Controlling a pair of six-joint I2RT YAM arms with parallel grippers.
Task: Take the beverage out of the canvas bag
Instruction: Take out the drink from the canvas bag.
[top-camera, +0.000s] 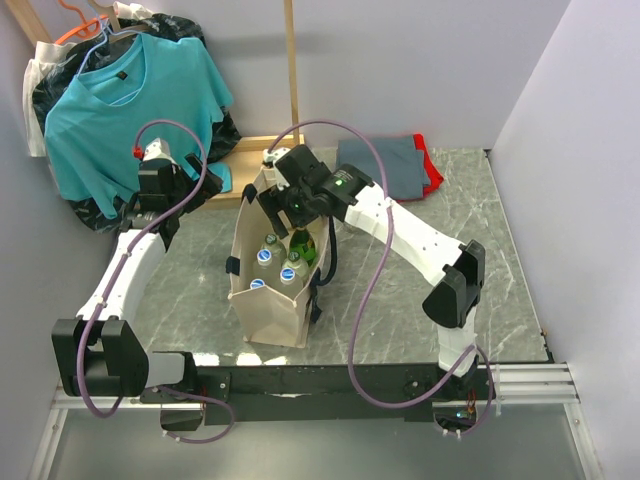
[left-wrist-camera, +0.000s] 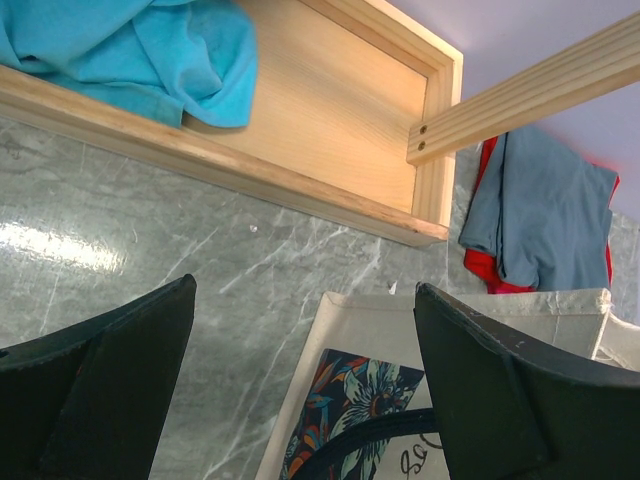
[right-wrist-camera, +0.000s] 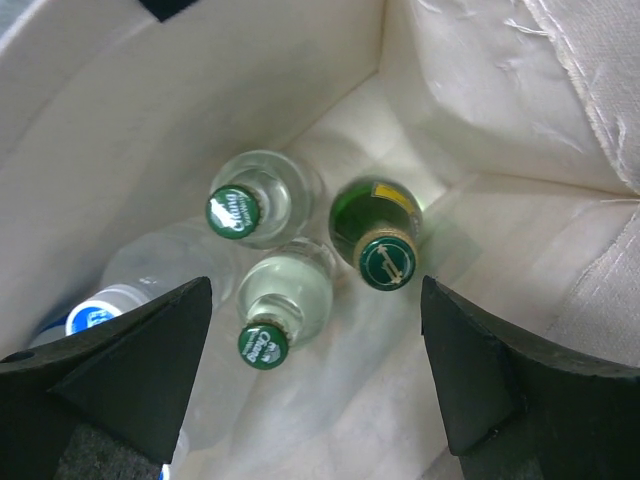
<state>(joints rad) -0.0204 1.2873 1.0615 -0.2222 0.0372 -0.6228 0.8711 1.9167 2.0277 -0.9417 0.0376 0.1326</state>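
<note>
Step in hand: reach into canvas bag (top-camera: 268, 300), which stands mid table (top-camera: 500, 270), toward near edge.
- At bag mouth: right gripper (right-wrist-camera: 315, 290), jaws wide, empty, above upright bottles (right-wrist-camera: 270, 195).
- Toward bag corner: green bottle (right-wrist-camera: 380, 235).
- Outside bag: left gripper (left-wrist-camera: 305, 290), wide, empty.
- Next, likely: lower, centre on one cap, close.

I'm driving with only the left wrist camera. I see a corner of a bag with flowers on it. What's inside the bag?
Observer: Bottles. The right wrist camera looks down into the canvas bag, and a green bottle stands near one corner.
Kid: Only that one?
Observer: No, two clear bottles with green caps stand right beside it.
Kid: Any more?
Observer: Yes, a blue-capped bottle peeks out, partly hidden behind a finger.
Kid: Where's my other hand?
Observer: The right hand is at the bag's mouth above the bottles, open and holding nothing.
</note>
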